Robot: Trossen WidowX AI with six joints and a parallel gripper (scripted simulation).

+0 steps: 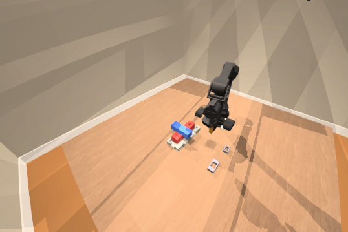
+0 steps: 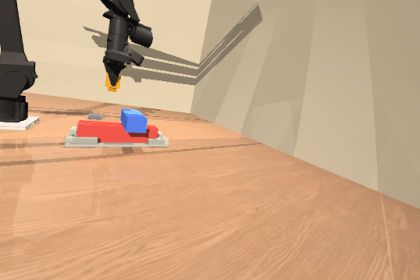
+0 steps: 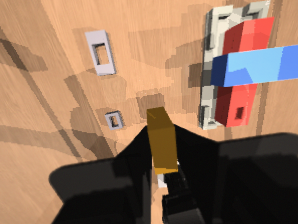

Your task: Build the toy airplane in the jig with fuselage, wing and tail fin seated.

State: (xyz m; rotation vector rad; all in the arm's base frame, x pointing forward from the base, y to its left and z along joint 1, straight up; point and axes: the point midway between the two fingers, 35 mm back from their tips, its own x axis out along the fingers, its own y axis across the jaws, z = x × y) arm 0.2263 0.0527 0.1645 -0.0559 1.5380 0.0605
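Note:
The red fuselage (image 1: pixel 176 137) (image 2: pixel 105 130) (image 3: pixel 232 106) lies in the pale grey cradle (image 1: pixel 177 147) (image 2: pixel 82 141) (image 3: pixel 206 120). The blue wing (image 1: pixel 181 129) (image 2: pixel 134 122) (image 3: pixel 260 66) lies across its top; the joint under the wing is hidden. A dark socket shows near the fuselage's tail in the wrist view. My gripper (image 1: pixel 211 128) (image 2: pixel 113 82) (image 3: pixel 157 127) is shut on the orange tail fin (image 1: pixel 211 130) (image 2: pixel 112 89) (image 3: pixel 163 145). The fin hangs upright with its narrow tab down, above the table and beside the cradle's tail half, not over it.
Two small grey hollow holders lie on the table: a larger one (image 1: pixel 209 168) (image 3: pixel 90 37) and a smaller one (image 1: pixel 224 150) (image 3: pixel 108 121). The arm's white base plate (image 2: pixel 27 122) is at the left in the exterior view. Walls stand around the wooden floor.

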